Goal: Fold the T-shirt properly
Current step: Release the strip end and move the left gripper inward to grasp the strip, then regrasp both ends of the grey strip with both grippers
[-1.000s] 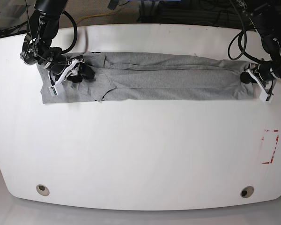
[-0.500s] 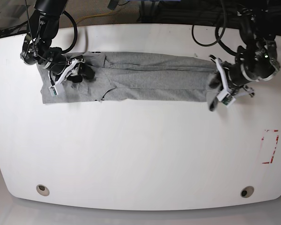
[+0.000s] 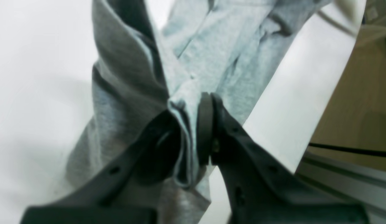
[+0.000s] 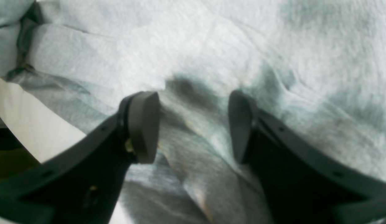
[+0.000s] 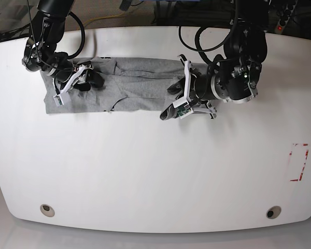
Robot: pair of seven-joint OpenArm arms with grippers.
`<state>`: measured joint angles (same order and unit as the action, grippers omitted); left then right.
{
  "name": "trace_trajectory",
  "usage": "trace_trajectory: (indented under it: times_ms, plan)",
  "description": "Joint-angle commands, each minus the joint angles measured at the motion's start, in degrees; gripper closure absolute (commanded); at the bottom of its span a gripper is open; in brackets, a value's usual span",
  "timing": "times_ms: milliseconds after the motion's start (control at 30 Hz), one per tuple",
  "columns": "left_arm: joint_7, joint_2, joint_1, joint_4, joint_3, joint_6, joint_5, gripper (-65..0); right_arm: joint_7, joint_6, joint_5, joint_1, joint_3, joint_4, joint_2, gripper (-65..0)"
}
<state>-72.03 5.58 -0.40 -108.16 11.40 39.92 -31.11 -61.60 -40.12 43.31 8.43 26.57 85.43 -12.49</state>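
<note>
Pinching T-shirt (image 3: 211,46) fold: left end effector (image 3: 193,133); right end effector (image 4: 193,124) spread, fabric between fingers.

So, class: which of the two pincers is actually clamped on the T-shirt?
The left pincer: its fingers pinch a bunched fold of the T-shirt. The right pincer stands open over the cloth, gripping nothing.

T-shirt (image 5: 140,85) light heather grey, no print. Desk (image 5: 145,171) plain white, red-and-white dashed rectangle mark (image 5: 299,162) at one side. Both gripper bodies black with white trim.
</note>
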Motion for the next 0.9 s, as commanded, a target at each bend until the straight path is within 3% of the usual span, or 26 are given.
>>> trace_trajectory:
  times_ms: [0,200,367,433,567,700,867]
  plan:
    - [1.0,-0.7,-0.9,0.5,0.2,0.1,-1.0,-1.5,-0.6,0.1,-1.0,-0.4,0.2,0.6,-0.5,-34.2]
    - [1.0,-1.0,-1.0,2.9,0.3,0.1,-1.0,-19.0,-0.6,0.1,-1.0,-1.1,0.2,0.6,-0.4,-34.2]
    - [1.2,-1.1,-1.7,2.4,3.6,0.1,-1.1,-41.1,-0.6,0.1,-1.0,-1.2,0.2,0.6,-0.5,-34.2]
    - [1.2,-1.2,-2.1,2.1,5.5,-2.9,-1.5,-47.9,-0.6,0.1,-1.0,-1.2,0.2,0.7,-0.7,-34.2]
    - [1.2,-2.4,-2.3,-2.0,8.2,-8.9,-1.5,-50.6,-0.6,0.1,-1.0,-1.2,0.2,0.7,-0.9,-34.2]
    - [1.2,-2.2,-2.5,-4.6,5.8,-8.7,-1.2,-50.6,-0.6,0.1,-0.7,-1.6,0.2,0.8,-0.9,-34.2]
    - [1.3,0.3,-2.3,-4.6,-3.8,-8.7,-1.1,-50.6,-0.9,0.1,-0.6,-2.0,0.4,6.7,-0.9,-34.2]
